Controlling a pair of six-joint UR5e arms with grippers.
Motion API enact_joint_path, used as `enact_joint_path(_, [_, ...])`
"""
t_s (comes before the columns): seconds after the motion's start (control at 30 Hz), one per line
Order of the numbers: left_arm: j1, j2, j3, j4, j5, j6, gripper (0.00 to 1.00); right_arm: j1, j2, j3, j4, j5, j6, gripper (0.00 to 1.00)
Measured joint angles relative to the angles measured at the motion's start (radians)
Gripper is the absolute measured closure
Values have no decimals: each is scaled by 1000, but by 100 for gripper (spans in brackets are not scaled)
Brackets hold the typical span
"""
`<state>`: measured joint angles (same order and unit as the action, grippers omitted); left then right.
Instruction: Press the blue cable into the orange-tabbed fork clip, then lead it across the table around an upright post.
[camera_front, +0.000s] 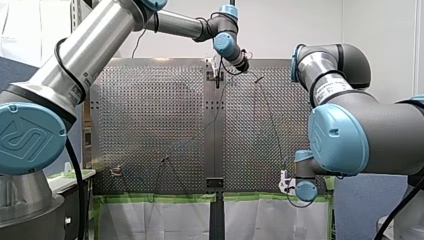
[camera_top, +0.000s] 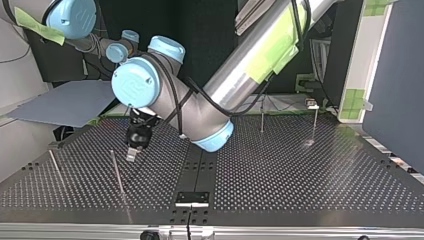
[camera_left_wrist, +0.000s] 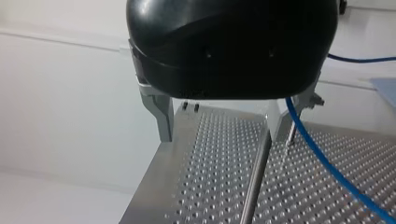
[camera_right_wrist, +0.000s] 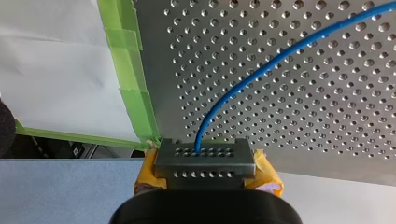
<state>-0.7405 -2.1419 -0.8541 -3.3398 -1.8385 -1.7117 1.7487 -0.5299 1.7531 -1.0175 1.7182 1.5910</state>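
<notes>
Item: blue cable (camera_right_wrist: 261, 70), thin, light and limp, likely sagging between holds. You are pinching it in the right gripper (camera_right_wrist: 204, 157), closed on it at the front view's lower right, the rest arcing over the counter (camera_front: 150, 115). The left gripper (camera_left_wrist: 222, 135) is hanging wide open, empty. Best gripped short, near the stretch being seated

In the front view a white wall (camera_front: 300, 30) fills twelve o'clock; green tape (camera_front: 165, 198) edges white sheeting (camera_front: 160, 220) at six; a blue partition (camera_front: 362, 210) stands at five.
</notes>
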Motion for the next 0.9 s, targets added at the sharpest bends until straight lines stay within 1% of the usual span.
enact_joint_path(0.13, [0, 0, 0, 1, 41, 19, 0, 1, 0, -2, 0, 0, 0, 100])
enact_joint_path(0.23, [-1, 0, 0, 0, 71, 25, 0, 2, 0, -2, -1, 0, 0, 100])
enact_joint_path(0.37, [-1, 0, 0, -3, 90, 34, 0, 2, 0, -3, -1, 0, 0, 100])
enact_joint_path(0.67, [-1, 0, 0, -5, 90, 37, 0, 2, 0, -3, 0, -5, 1, 100])
enact_joint_path(0.9, [-3, 0, 0, -12, 54, 31, 0, 2, 0, -3, 3, -7, 0, 100])
